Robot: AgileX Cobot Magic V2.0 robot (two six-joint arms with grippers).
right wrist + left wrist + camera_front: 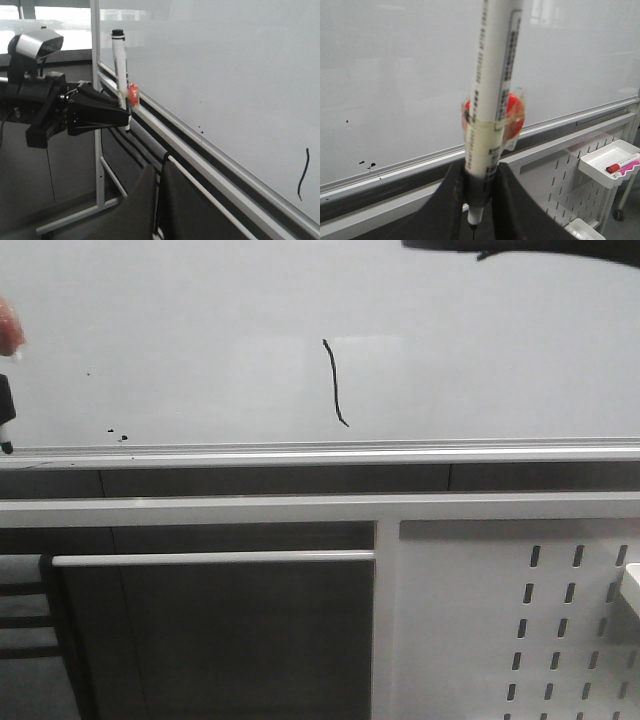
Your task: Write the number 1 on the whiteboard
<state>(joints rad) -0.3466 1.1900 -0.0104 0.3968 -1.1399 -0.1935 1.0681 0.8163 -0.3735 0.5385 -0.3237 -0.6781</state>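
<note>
The left gripper point(477, 200) gripped the marker point(492, 100) at lower centre; the right gripper point(159, 200) was nearly closed, empty; the number 1 point(334, 382) stood finished at centre of the whiteboard point(200, 320); only withdrawing seemed left.

Hand-drawn number 1 point(334, 382) on whiteboard point(200, 330); marker point(492, 100) print illegible.

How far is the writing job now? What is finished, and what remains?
Done: the number 1 is drawn on the whiteboard. In hand: the left gripper holds the marker, off the board. The right gripper holds nothing. Left: seemingly only putting the marker away.
</note>
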